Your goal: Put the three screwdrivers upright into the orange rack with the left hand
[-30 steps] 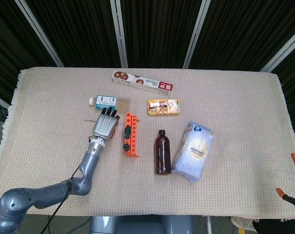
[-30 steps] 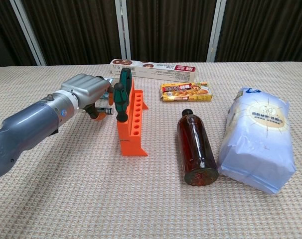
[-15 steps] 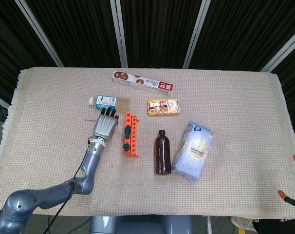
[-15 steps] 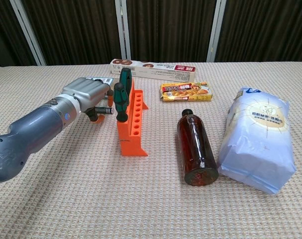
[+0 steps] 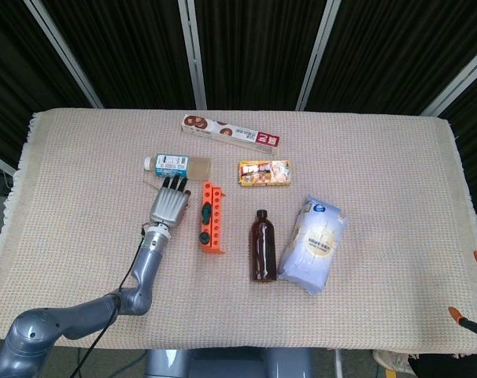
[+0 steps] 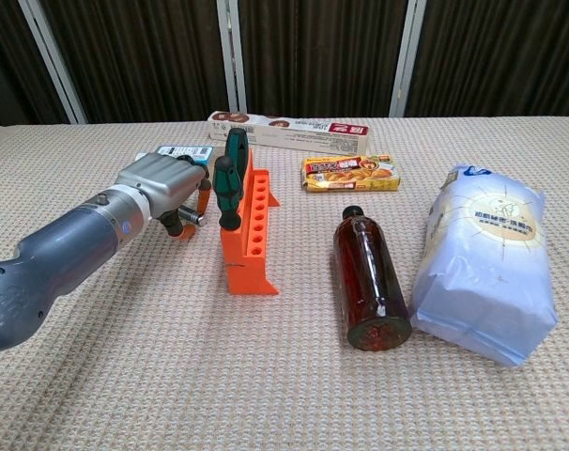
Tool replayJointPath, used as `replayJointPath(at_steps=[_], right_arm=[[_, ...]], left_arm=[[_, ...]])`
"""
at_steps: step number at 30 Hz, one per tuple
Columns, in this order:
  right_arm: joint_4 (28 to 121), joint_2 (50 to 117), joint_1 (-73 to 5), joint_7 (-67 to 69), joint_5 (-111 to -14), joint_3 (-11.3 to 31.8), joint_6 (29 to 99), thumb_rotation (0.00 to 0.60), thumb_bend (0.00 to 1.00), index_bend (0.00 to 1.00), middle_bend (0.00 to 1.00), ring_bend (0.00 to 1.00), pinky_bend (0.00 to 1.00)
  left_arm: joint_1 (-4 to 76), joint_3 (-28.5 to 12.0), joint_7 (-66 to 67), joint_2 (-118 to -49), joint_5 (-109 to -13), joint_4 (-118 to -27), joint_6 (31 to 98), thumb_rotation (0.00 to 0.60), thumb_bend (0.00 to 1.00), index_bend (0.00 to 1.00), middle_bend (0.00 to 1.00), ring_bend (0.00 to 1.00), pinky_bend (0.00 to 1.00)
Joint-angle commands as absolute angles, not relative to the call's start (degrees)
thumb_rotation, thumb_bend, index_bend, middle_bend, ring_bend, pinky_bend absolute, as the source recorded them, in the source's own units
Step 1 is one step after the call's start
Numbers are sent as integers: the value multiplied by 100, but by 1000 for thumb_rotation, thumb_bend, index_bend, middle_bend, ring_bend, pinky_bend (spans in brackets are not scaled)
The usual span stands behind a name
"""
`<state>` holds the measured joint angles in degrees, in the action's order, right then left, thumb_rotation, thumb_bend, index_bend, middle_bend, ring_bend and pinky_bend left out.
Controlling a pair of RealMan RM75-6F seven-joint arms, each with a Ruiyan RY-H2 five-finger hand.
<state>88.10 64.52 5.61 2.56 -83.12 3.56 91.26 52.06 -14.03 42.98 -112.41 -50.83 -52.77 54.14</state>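
The left robot hand [image 6: 162, 183] is seen low over the counter [image 5: 89, 260], just left of the orange rack [image 6: 250, 230], toward the left half of the cloth-covered surface. Its fingers [image 5: 174, 185] are curled around a black-handled screwdriver [image 6: 183, 225], which is grasped and lies roughly level beneath the palm, its handle end showing below the knuckles in the chest view. The shaft is mostly hidden by the hand; whether its tip touches the counter cannot be told.

Two green-handled screwdrivers [image 6: 230, 178] are already standing upright in the rack, in holes at its middle and near end. The remaining holes along the rack's top face are seen open. The rack stands lengthwise, running from the near edge toward the far edge, left of the counter's centre.

The right robot hand is partly seen at the head view's right edge.

Other items noted: a small clear bottle with a blue label [image 5: 169, 164] lying beyond the left hand; a long snack box [image 5: 231, 134] near the far edge; a small yellow food box [image 5: 264, 173] right of the rack's far end; a brown bottle [image 5: 262, 244] lying on its side at mid-counter; a white-blue bag [image 5: 312, 242] just beside the bottle, on its right.
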Motion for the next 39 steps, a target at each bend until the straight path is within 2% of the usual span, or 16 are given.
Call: replayJointPath(at_steps=[1, 8, 13, 19, 27, 39], right_arm=[[8807, 6455, 557, 259, -8318, 358, 9123, 600, 0, 0, 0, 0, 0], [8802, 6469, 541, 263, -8334, 362, 9104, 600, 0, 0, 0, 0, 0], [8804, 6465, 559, 262, -8326, 366, 9126, 600, 0, 0, 0, 0, 0], [8809, 6462, 573, 263, -8314, 365, 9130, 600, 0, 0, 0, 0, 0], [8810, 6460, 591, 261, -8285, 372, 9134, 600, 0, 0, 0, 0, 0], [8788, 6466, 581, 289, -8290, 374, 9105, 600, 0, 0, 0, 0, 0]], left_arm=[[5115, -1430, 4252, -11122, -5043, -5573, 5440, 600, 373, 444, 92, 22, 121], [5016, -1334, 4321, -10886, -5128, -5941, 5519, 600, 373, 428, 92, 15, 121], [5035, -1282, 4526, -10810, -5087, -5992, 5496, 600, 373, 358, 76, 0, 84], [5076, -1278, 4694, -10827, -5007, -5892, 5488, 600, 372, 322, 45, 0, 58], [5157, -1305, 4685, -11040, -5006, -5534, 5433, 600, 372, 431, 43, 0, 58], [5102, -1299, 4569, -11025, -5113, -5584, 5493, 600, 372, 506, 48, 0, 63]])
